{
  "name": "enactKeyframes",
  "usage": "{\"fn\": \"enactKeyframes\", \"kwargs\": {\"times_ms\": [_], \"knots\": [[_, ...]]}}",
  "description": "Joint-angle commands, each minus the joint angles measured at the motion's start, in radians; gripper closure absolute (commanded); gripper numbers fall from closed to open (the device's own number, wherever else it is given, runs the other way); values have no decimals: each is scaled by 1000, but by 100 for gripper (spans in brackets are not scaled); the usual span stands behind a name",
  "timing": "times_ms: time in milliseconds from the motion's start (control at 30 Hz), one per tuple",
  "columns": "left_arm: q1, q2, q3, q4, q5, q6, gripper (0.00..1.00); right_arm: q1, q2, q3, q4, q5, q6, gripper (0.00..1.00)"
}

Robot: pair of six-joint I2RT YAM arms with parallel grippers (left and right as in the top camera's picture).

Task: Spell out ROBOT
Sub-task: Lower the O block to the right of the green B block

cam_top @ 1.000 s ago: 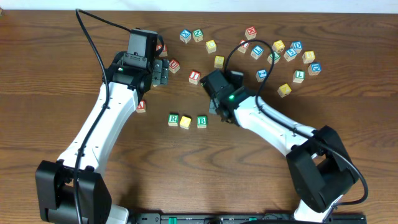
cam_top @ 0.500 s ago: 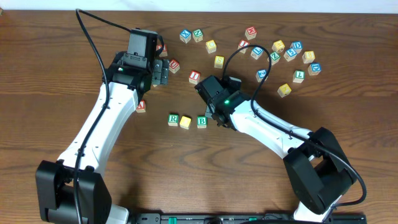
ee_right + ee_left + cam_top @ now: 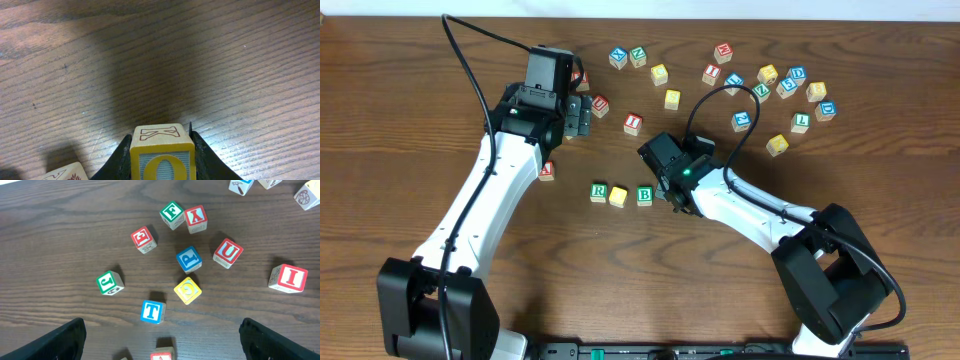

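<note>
A row of blocks lies mid-table: green R (image 3: 598, 191), a yellow block (image 3: 618, 196) and green B (image 3: 644, 195). My right gripper (image 3: 671, 193) is just right of the B, shut on a yellow O block (image 3: 162, 152) with the O on its top face, low over the wood. A block corner (image 3: 62, 172) shows to its left in the right wrist view. My left gripper (image 3: 582, 115) is open and empty above a cluster of blocks. That cluster includes a blue T block (image 3: 151, 311), which lies between and ahead of the left gripper's jaws (image 3: 162, 330).
A red I block (image 3: 633, 122), a red U (image 3: 600, 102) and a red A (image 3: 547, 170) lie near the left arm. Several loose blocks are scattered at the back right, around a yellow one (image 3: 777, 144). The right arm's cable loops above them.
My right gripper has moved a little toward the front, closer to the B block, still holding the O block. The left arm has not moved.
</note>
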Motion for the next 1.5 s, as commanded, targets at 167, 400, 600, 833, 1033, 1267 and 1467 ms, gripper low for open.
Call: {"fn": "enactKeyframes", "kwargs": {"times_ms": [167, 400, 600, 833, 1033, 1267, 1467], "knots": [[6, -25, 18, -3, -13, 6, 4, 10, -21, -5, 7, -13, -67, 86], [6, -25, 18, -3, -13, 6, 4, 29, -21, -5, 23, -14, -110, 85], [6, -24, 18, -3, -13, 6, 4, 50, -21, -6, 25, -14, -122, 85], [6, -25, 18, -3, -13, 6, 4, 56, -21, -11, 30, -13, -113, 85], [6, -25, 18, -3, -13, 6, 4, 56, -21, -73, 89, -14, -97, 84], [6, -25, 18, -3, -13, 6, 4, 56, -21, -74, 99, -14, -98, 84], [6, -25, 18, -3, -13, 6, 4, 56, -21, -74, 100, -14, -98, 84]]}}
